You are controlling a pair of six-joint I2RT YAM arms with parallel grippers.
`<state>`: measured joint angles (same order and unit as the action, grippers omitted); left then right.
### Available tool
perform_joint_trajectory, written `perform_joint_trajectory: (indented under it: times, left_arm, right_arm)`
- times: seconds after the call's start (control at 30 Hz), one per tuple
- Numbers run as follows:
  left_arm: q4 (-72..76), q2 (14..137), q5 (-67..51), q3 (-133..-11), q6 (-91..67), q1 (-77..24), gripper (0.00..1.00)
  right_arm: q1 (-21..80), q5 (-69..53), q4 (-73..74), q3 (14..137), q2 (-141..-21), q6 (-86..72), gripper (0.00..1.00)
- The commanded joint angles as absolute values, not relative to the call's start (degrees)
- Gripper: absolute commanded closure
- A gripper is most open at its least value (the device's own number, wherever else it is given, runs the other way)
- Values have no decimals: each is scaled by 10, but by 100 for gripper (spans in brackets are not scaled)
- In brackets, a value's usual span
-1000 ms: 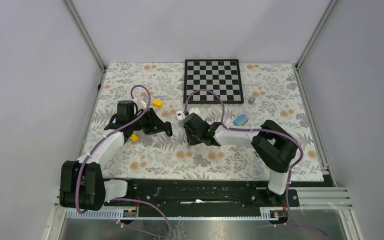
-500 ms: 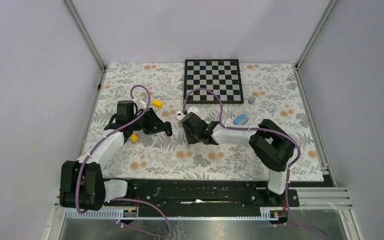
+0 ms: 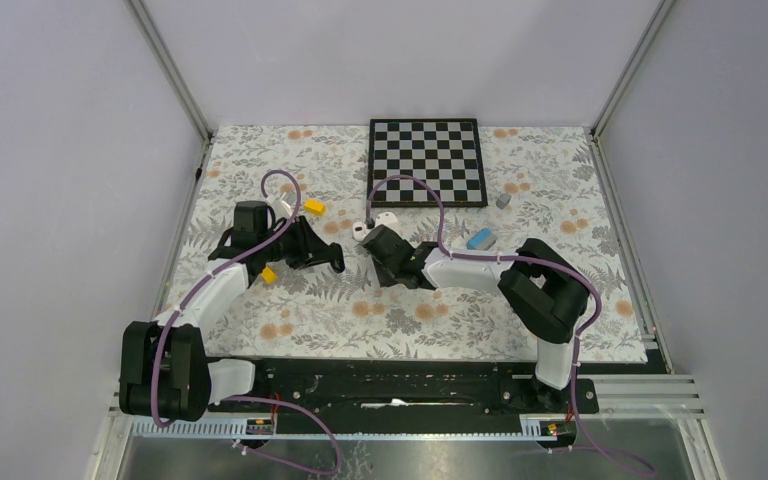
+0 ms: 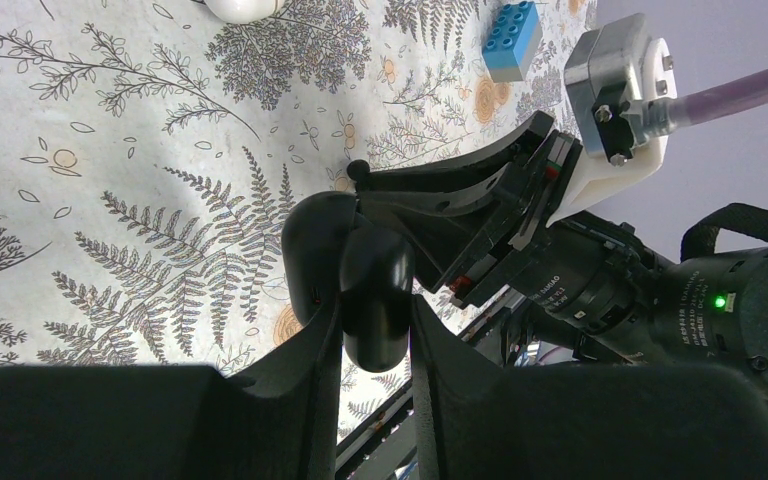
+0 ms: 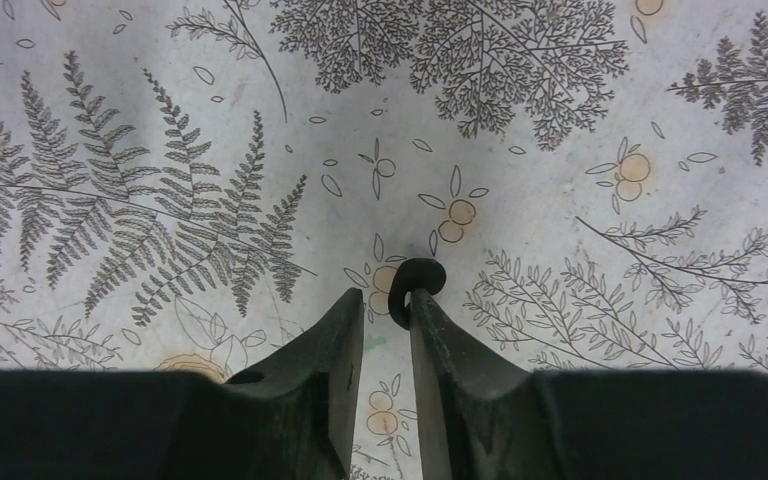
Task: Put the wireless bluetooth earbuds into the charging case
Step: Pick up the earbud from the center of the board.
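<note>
My left gripper (image 3: 332, 262) (image 4: 373, 302) is shut on an open black charging case (image 4: 372, 270) and holds it above the mat. My right gripper (image 3: 372, 240) (image 5: 385, 300) faces it closely, its jaws a narrow gap apart with nothing between them. A small dark ring-like piece (image 5: 412, 283) hooks round the tip of its right finger and rests on the mat; it also shows in the left wrist view (image 4: 358, 170). This small piece is an earbud. A white rounded case (image 3: 385, 219) lies just beyond the right gripper.
A chessboard (image 3: 427, 160) lies at the back. A blue brick (image 3: 480, 239) (image 4: 512, 35) and a grey piece (image 3: 503, 200) sit to the right. Two yellow bricks (image 3: 313, 207) (image 3: 269, 273) lie by the left arm. Frame posts stand at the back corners.
My right gripper has shifted slightly left and away from me, toward the white case. The left arm and the black case have not moved.
</note>
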<state>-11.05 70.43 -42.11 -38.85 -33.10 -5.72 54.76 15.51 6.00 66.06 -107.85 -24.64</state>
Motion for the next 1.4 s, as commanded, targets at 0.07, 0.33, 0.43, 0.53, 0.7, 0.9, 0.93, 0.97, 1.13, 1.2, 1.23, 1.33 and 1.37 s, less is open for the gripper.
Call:
perform_joint_trajectory:
  times: [0.07,0.33,0.43,0.53,0.7,0.9,0.93,0.97,1.13,1.2,1.23,1.33,1.37]
  left_arm:
    - [-90,697,-430,-390,-332,-54,100]
    - [-85,701,-433,-389,-336,-54,100]
    - [-85,701,-437,-389,-334,-54,100]
    - [-85,704,-443,-389,-334,-54,100]
    - [-73,704,-455,-386,-338,-54,100]
    - [-14,692,-485,-369,-371,-54,100]
    - [-4,690,-492,-365,-377,-54,100]
    - [9,687,-500,-361,-383,-54,100]
    - [74,675,-546,-345,-418,-54,100]
    - [107,675,-557,-333,-440,-54,100]
    - [122,675,-562,-329,-450,-54,100]
    - [148,671,-564,-323,-466,-54,100]
    - [152,670,-565,-322,-468,-54,100]
  right_arm:
    - [550,203,88,679,-1076,-232,72]
    - [550,211,92,674,-1072,-230,86]
    - [550,213,96,671,-1059,-232,100]
    - [550,212,96,661,-1029,-234,100]
    - [550,184,85,629,-951,-247,100]
    - [549,123,-13,564,-844,-295,100]
    - [550,110,-31,557,-833,-306,100]
    - [549,99,-51,551,-823,-315,100]
    - [550,57,-129,529,-790,-352,100]
    - [550,43,-138,535,-793,-359,100]
    - [550,37,-141,537,-797,-362,100]
    - [550,28,-156,536,-802,-378,100]
    - [550,28,-160,535,-804,-382,100]
